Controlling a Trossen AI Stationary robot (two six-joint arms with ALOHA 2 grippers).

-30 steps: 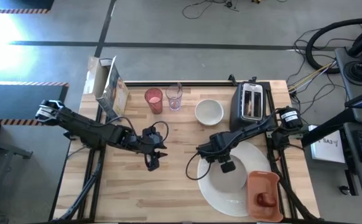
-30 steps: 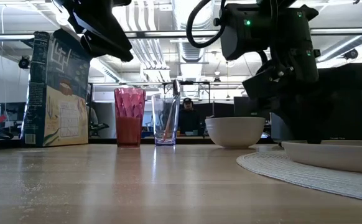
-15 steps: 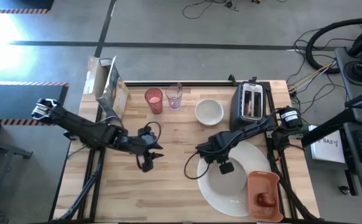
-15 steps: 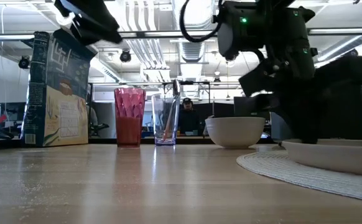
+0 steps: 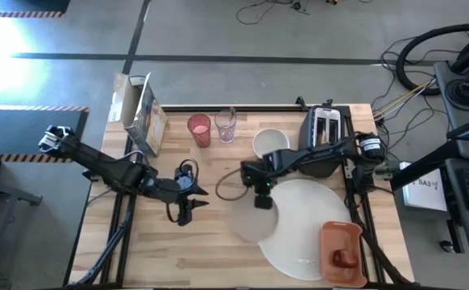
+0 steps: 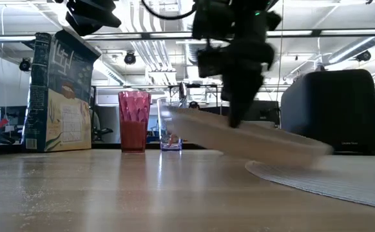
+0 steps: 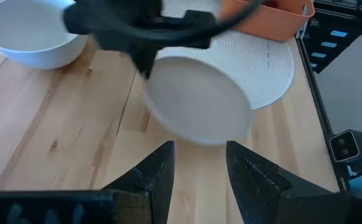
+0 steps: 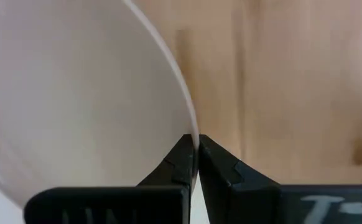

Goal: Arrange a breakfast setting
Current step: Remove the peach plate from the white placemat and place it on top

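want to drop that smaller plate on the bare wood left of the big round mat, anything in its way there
Nothing visible on the wood there. The right gripper is shut on the rim of the smaller plate, which is lifted and tilted beside the large mat. The left gripper hangs above the table further left, the nearest thing.

smaller pale plate (image 5: 255, 227) tilted, lifted, beside large white round mat (image 5: 311, 225)

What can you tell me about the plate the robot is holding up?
The smaller pale plate is round, plain and smooth, with a thin raised rim, and it looks like ceramic or plastic. Nothing lies on it. The right hand is shut on its rim, and it hangs tilted, lifted off the wooden table, partly over the big white round mat. In the low view it looks blurred. The left hand waits nearby, open, not touching it.
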